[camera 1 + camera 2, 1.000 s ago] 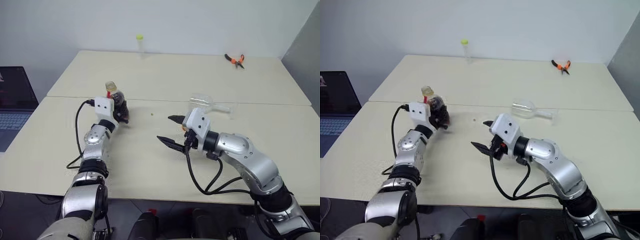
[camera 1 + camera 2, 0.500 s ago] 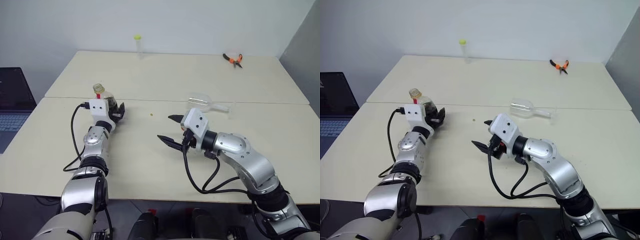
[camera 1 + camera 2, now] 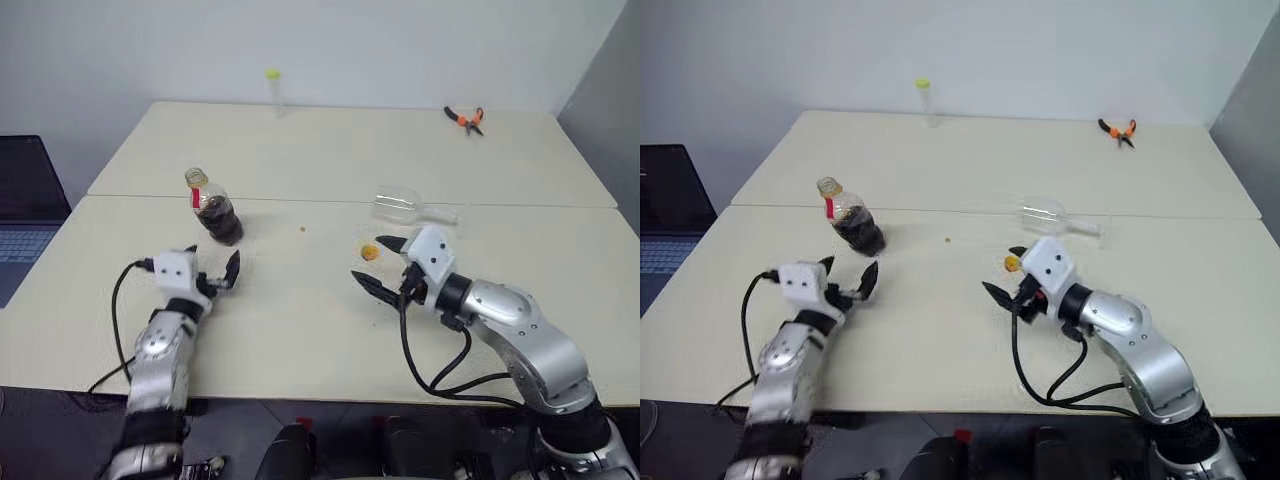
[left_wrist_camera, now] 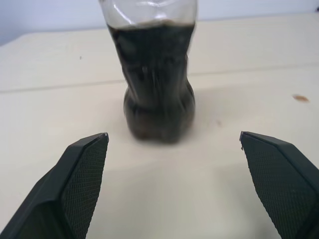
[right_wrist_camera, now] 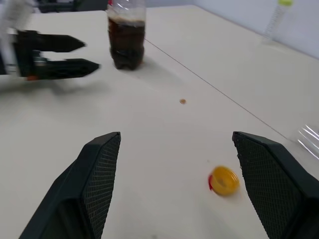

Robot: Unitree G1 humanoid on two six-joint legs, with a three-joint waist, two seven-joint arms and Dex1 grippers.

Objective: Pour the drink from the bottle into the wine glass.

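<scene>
Tools first: the left tool (image 3: 212, 277) is seen spread wide and empty above the table (image 3: 300, 330), its two black fingers aimed level at the bottle (image 3: 214, 207). The right tool (image 3: 378, 262) is likewise spread wide and holds nothing.

From the left tool, the bottle stands upright at about 12 o'clock, near but clearly apart, framed between the fingers in the left wrist view. Its neck is open; the yellow-orange cap (image 3: 369, 252) lies loose on the table just at the right tool's fingertips, at roughly 11 o'clock from that tool. The drink (image 4: 157, 84), dark and cola-like, fills the lower body up to the shoulder.

The wine glass (image 3: 405, 206) is seen lying on its side at about 12 o'clock from the right tool, a little beyond the cap, with its stem pointing toward 3 o'clock.

As a judgement, the bottle is thin plastic and fairly light; a hard squeeze would likely push liquid out of the open neck, so a moderate hold around the pinched waist, below the red band, seems best. The glass is judged fragile, smooth and prone to rolling; the bowl near the stem looks like the safest place to take it, and it would need standing upright before any pouring.
</scene>
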